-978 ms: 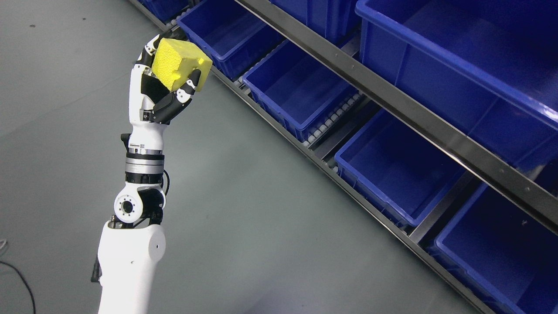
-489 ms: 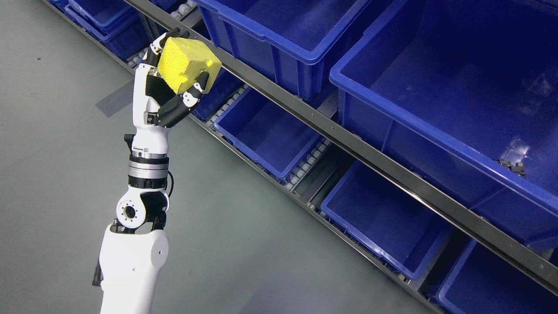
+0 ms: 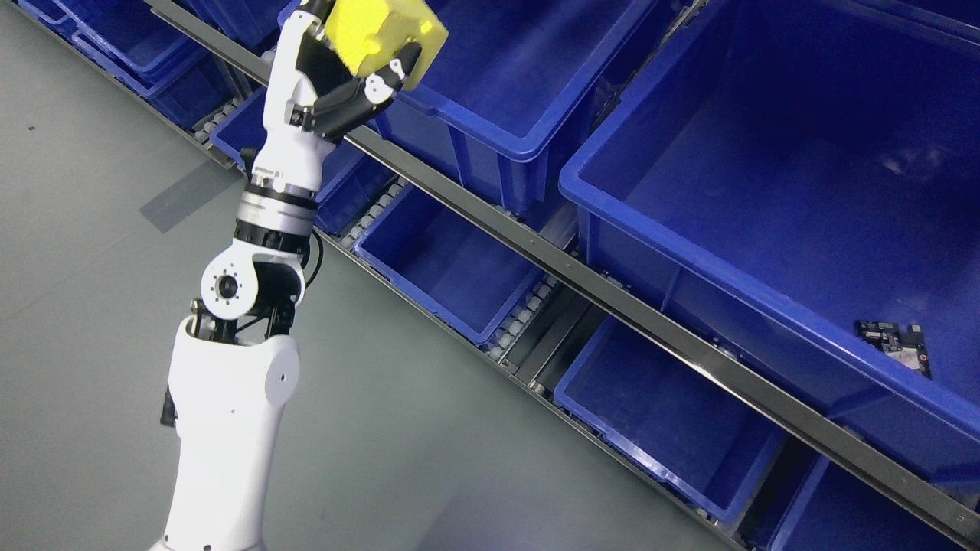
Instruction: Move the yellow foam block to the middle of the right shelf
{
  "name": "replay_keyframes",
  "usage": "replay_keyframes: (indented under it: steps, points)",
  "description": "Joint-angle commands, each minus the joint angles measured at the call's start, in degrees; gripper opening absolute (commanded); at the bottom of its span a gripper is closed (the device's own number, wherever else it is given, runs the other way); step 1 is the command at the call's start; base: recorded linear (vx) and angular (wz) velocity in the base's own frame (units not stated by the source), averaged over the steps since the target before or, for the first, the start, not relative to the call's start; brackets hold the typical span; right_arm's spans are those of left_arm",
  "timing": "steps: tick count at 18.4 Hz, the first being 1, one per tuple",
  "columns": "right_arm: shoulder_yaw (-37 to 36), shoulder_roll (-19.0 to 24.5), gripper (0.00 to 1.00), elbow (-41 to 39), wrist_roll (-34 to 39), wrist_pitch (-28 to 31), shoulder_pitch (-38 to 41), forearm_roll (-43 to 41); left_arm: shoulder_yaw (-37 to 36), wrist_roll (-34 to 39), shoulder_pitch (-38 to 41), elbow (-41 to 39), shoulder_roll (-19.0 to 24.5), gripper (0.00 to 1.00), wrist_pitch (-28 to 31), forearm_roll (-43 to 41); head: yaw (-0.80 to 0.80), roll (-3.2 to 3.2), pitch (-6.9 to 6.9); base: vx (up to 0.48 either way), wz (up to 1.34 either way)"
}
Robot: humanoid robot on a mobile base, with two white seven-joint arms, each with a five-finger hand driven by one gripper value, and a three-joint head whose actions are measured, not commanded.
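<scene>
Up at the top, a little left of centre, the left hand (image 3: 341, 73) has its fingers (image 3: 360, 96) curled tight around the yellow block (image 3: 379, 30), which is partly cut off by the top edge. Block and hand sit over the near rim of a blue bin (image 3: 490, 115) on the upper shelf level, with the grey rail (image 3: 582, 283) running just below them. To the right stands a larger bin (image 3: 689, 268) with a small circuit board (image 3: 892, 344) lying inside, and lower bins (image 3: 452, 268) line the level beneath.
</scene>
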Motion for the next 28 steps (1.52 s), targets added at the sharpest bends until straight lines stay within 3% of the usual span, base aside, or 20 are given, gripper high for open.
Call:
replay_keyframes:
  steps: [1,5,14,16,19,25,28]
  points:
    - [0.0,-1.0,1.0,-1.0,0.0,0.0,0.1,0.2,-1.9,0.4,-12.8,2.5,1.0,0.52,13.8,-3.4,0.0,0.0,0.0,0.088,-0.07]
    - [0.0,-1.0,1.0,-1.0,0.0,0.0,0.1,0.2,-3.8,2.2,-16.8,8.9,1.0,0.53,19.9,-3.9,0.0,0.0,0.0,0.09,-0.07]
    - [-0.1,-1.0,1.0,-1.0,0.0,0.0,0.1,0.2,-5.9,2.3,-16.9,13.0,1.0,0.54,20.2,-3.9,0.0,0.0,0.0,0.081,-0.03]
    - [0.0,-1.0,1.0,-1.0,0.0,0.0,0.1,0.2,-5.9,2.3,-16.9,13.0,1.0,0.63,22.0,-4.2,0.0,0.0,0.0,0.031,-0.01]
    - [0.0,-1.0,1.0,-1.0,0.0,0.0,0.1,0.2,-7.7,2.1,-17.4,12.9,1.0,0.98,26.5,-8.0,0.0,0.0,0.01,0.031,-0.01]
    - [0.0,-1.0,1.0,-1.0,0.0,0.0,0.1,0.2,-5.3,2.1,-19.8,9.4,1.0,1.0,25.2,-9.4,0.0,0.0,0.01,0.008,0.0]
    - [0.0,-1.0,1.0,-1.0,0.0,0.0,0.1,0.2,1.3,2.0,-19.2,5.2,1.0,1.0,18.7,-9.3,0.0,0.0,0.01,0.0,0.0]
